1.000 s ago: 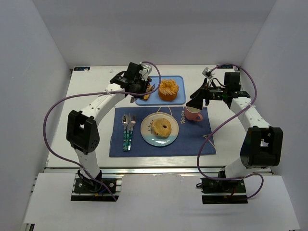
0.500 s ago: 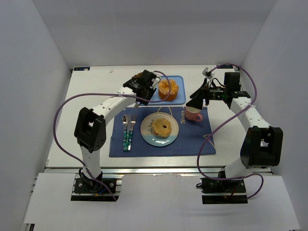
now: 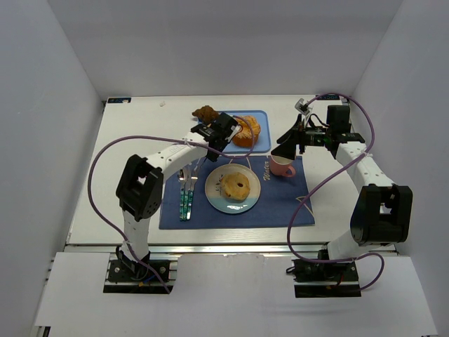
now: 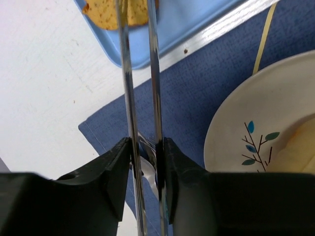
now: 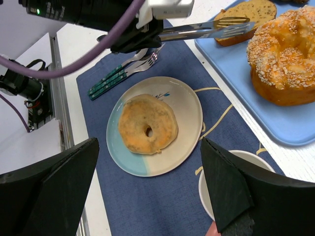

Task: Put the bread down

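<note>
- Your left claw (image 4: pixel 144 147) is closed down on a pair of metal tongs (image 5: pixel 197 28). The two thin blades are pinched between its jaws, and it has hold of nothing else.
- You can see the tong tips reach the wedge slice (image 5: pixel 246 17), which lies on the blue tray (image 5: pixel 236 64) toward the far edge of the worktop. Whether the tips pinch the slice or only straddle it, you cannot tell.
- Near the slice, on the same tray, sits a big seeded round loaf (image 5: pixel 283 59).
- Your ring bread (image 3: pixel 237 185) lies flat on the plate (image 3: pixel 214 198), about the middle of the worktop, on the dark blue placemat (image 3: pixel 280 207).
- Your right claw (image 3: pixel 282 150) hangs empty with its fingers spread wide, above the pink mug (image 3: pixel 282 169). The mug stands on the placemat between the plate and the right edge.
- Cutlery (image 3: pixel 186 191) lies on the placemat, just beside the plate on the side toward the left edge.
- A small brown object (image 3: pixel 205 112) stands near the far edge, on the tray's far left corner.
</note>
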